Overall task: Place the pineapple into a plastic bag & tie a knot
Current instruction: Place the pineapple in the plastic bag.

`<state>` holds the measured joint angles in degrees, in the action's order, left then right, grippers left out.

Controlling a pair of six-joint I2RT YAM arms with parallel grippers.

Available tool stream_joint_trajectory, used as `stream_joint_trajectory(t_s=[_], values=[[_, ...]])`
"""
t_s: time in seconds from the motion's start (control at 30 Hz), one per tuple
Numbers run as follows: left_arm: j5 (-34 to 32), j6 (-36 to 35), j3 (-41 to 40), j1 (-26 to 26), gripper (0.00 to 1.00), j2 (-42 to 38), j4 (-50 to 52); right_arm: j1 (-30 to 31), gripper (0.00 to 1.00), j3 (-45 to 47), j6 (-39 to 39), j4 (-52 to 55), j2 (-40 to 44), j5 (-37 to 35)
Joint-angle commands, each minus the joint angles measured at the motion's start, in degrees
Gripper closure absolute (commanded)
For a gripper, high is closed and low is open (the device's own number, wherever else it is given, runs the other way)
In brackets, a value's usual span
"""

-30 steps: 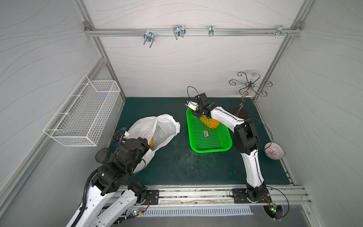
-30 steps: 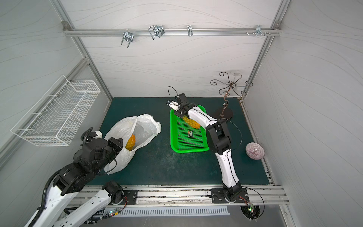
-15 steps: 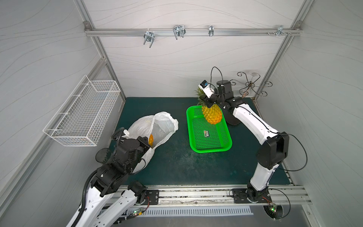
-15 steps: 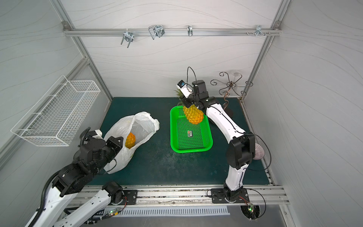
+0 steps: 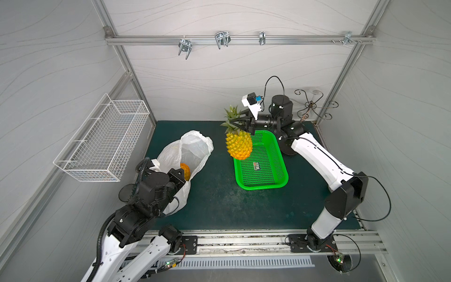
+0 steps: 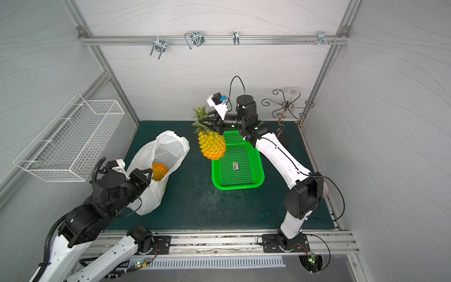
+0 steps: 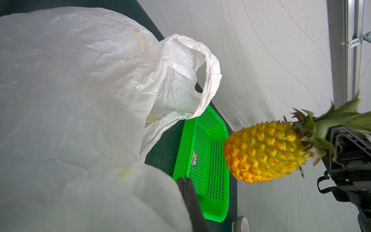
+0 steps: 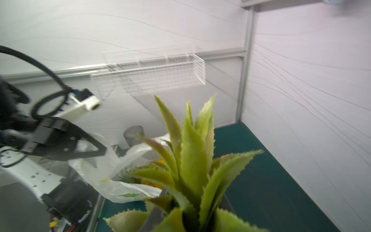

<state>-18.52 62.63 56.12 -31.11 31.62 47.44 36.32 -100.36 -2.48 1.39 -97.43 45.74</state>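
Left wrist view caught my left claw (image 7: 183, 180) clenched on the rim of the thin, crinkly, translucent white plastic bag (image 7: 84, 96), its film draped over my black fingers. In both top views the plastic bag lay on the dark green table mat (image 5: 219, 207) at nine o'clock from the bright green perforated plastic tray (image 5: 262, 186), well apart from it. Its mouth gaped toward two o'clock and one loop handle hung loose. An orange-yellow knobbly fruit (image 6: 159, 171) sat inside, just beside my left claw. My right claw (image 5: 235, 119) was grasping the yellow, scaly pineapple (image 5: 238, 146) by the base of its green leafy crown. The pineapple hung in the air, crown up and slightly tilted, over the tray's eleven o'clock corner, clear of the plastic bag. A white wire basket (image 5: 105, 141) hung on the wall at nine o'clock.
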Motion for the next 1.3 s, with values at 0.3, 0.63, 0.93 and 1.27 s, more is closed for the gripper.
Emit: stream_joint_trajectory(t_s=[0.3,0.63,0.93,1.27], values=[[0.01,1.43,3.85,0.14,1.0,-1.54,2.47,13.67,1.0,-13.42,8.57,-34.51,-18.95,-2.86],[-0.48,2.07,9.3,0.17,1.0,-2.0,9.62,16.19,1.0,-17.92,4.98,-40.63,-30.49,-9.31],[1.22,3.42,10.21,0.13,1.0,-2.61,10.83,20.27,1.0,-18.02,2.51,-42.21,-33.17,-12.4],[-3.35,3.59,11.82,0.16,1.0,-3.03,9.24,20.15,0.42,-2.26,0.56,-42.05,-27.98,-10.93]])
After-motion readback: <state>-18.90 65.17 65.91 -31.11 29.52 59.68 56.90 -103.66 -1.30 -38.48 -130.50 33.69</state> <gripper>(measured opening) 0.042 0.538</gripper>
